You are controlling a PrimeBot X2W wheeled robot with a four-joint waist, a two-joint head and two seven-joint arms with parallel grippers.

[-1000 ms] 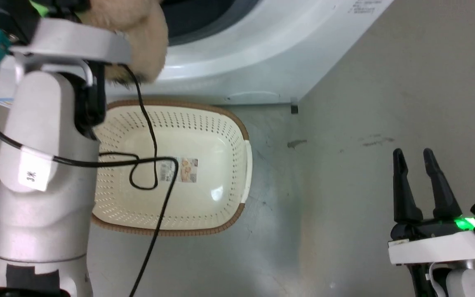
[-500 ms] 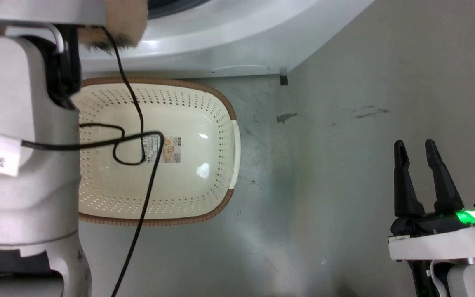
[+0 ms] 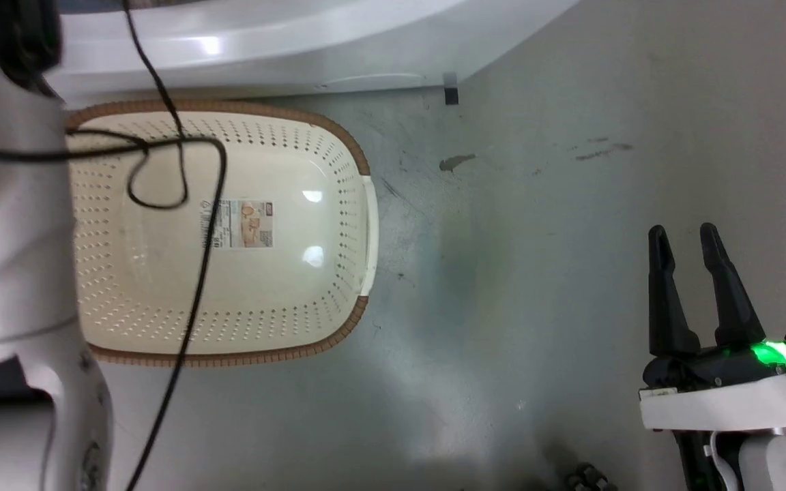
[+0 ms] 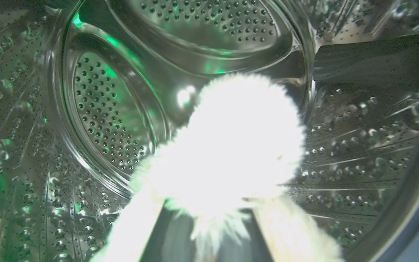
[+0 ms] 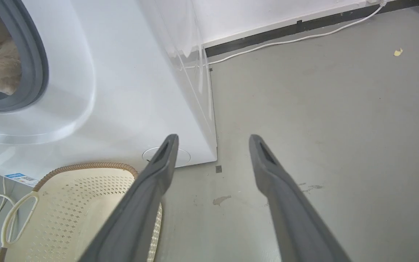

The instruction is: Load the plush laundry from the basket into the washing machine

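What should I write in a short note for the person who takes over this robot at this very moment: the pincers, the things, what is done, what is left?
Pincers: the left pincer is shut on the plush laundry, inside the drum of the washing machine. The right pincer is open and holds nothing, over the floor.
Things: the basket stands on the floor before the machine; no laundry shows in it.
Done: the plush laundry is out of the basket and in the drum.
Left: open the left pincer and draw that arm out.
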